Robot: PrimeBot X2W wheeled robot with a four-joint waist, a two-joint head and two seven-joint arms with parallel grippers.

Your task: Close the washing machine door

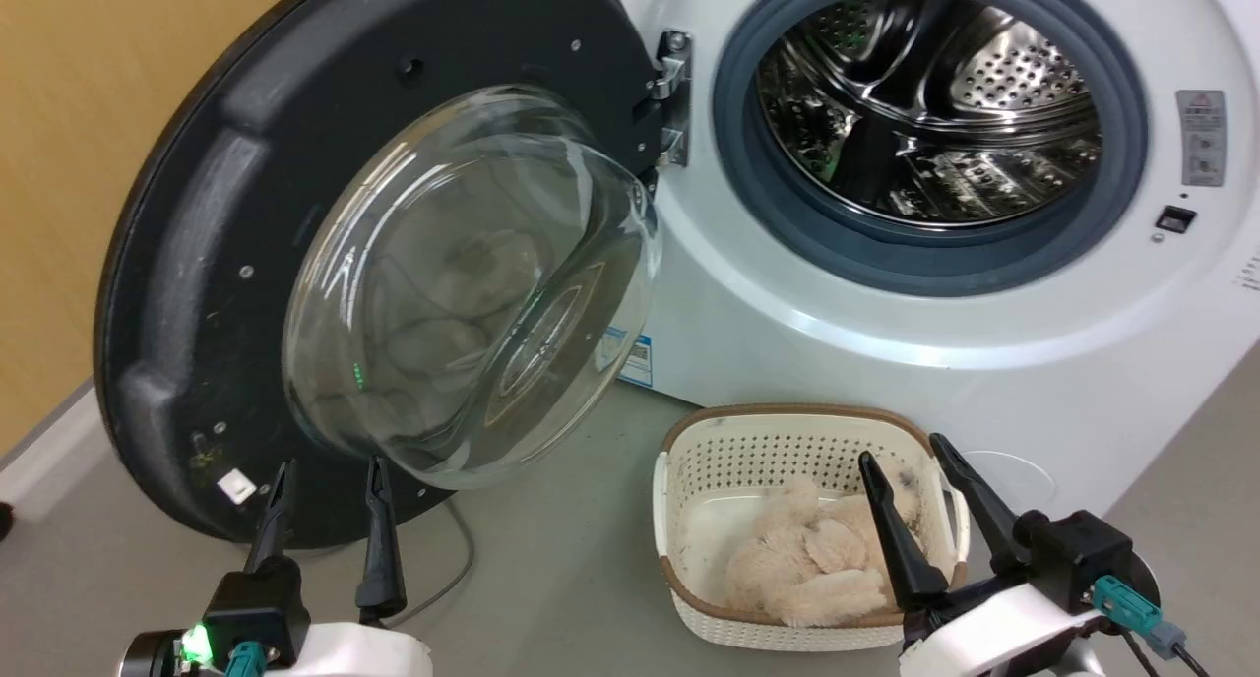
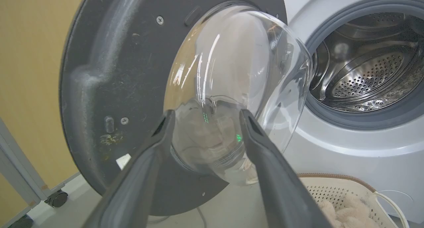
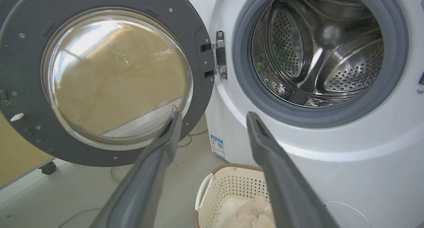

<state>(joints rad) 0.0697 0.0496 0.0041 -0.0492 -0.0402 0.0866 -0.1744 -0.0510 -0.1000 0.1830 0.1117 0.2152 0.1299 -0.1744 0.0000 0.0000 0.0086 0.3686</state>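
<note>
Your left gripper: fingers spread, empty, tips in front of the lower part of the large round black-rimmed washing machine door. Your right gripper: also spread, empty, by the white perforated plastic basket. Door stands swung wide open, metal hinge on its right edge, clear glass bowl bulging toward you. Free left edge sits near the yellow wall; bare grey floor lies between door and basket.
</note>
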